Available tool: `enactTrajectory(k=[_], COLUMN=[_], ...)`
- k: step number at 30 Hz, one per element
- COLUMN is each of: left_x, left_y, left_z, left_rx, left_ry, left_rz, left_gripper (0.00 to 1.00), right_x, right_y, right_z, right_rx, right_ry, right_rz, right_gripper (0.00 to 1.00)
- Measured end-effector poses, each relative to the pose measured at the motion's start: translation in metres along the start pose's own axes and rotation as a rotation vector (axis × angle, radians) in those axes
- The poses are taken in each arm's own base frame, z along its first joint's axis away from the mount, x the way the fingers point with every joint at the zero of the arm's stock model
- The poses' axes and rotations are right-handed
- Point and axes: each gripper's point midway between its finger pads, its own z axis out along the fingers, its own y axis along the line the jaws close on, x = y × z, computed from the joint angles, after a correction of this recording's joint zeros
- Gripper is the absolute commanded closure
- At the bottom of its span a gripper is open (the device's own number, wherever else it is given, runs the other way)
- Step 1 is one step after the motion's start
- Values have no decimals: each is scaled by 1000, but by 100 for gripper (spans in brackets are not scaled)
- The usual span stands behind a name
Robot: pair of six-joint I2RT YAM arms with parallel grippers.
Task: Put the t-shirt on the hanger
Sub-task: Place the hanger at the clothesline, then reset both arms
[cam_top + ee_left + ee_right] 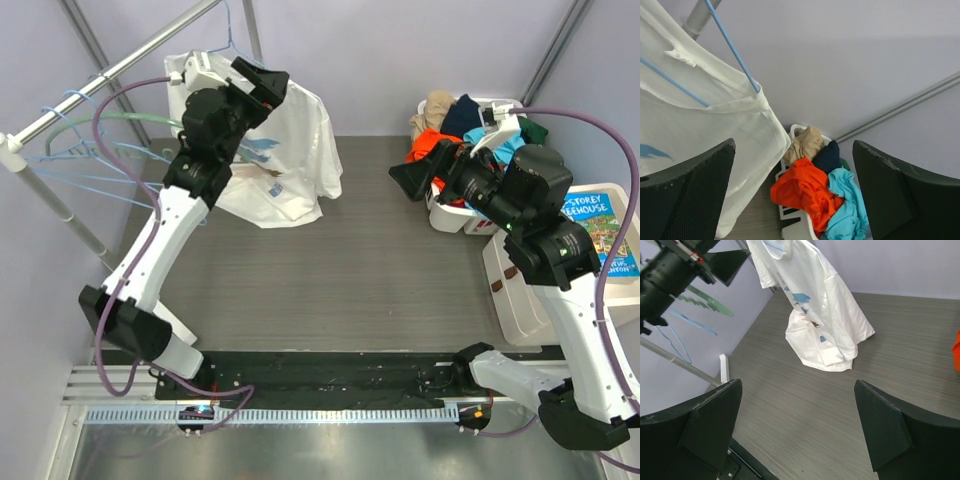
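Grey tabletop is catching the hem of the t-shirt, which is hanging lengthwise down from the rail on the hanger; the left gripper is gaping wide and empty just beside its shoulder, while the right gripper is waiting equally wide, well apart from the rail

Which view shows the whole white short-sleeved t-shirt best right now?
Right wrist: the white short-sleeved t-shirt shows nearly whole, shoulders to bunched hem, with nothing in front of it. Top external has the left arm covering part of it. Left wrist shows only collar and one shoulder on the thin light-blue wire hanger.
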Motion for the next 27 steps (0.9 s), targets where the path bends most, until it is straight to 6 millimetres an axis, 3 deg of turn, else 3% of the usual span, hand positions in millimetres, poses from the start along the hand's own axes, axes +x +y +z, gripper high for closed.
enactTrajectory(k=[4, 7, 9, 13, 16, 22, 27], left_x=[-9, -2, 12, 62, 80, 57, 26], left_y=[-14, -23, -31, -50, -45, -35, -6], left_z=[-32, -50, -61, -98, -128, -202, -276], left_rx=[2, 15, 38, 147, 212, 340, 356], left_ry=[-23, -6, 31, 187, 318, 520, 586], left_rz=[136, 298, 413, 714, 862, 982, 1025], left_gripper=[0, 0, 0, 0, 0, 0, 0], right_x=[1, -1, -1, 1, 9, 45, 59], right_y=[1, 0, -1, -8, -18, -44, -54], right_z=[-9, -15, -20, -37, -56, -107, -154], right_rx=[0, 3, 12, 47, 91, 197, 260], right_ry=[0, -8, -12, -18, -9, 69, 75], right_rz=[-23, -55, -80, -152, -216, -310, -386], right_gripper=[0, 0, 0, 0, 0, 0, 0])
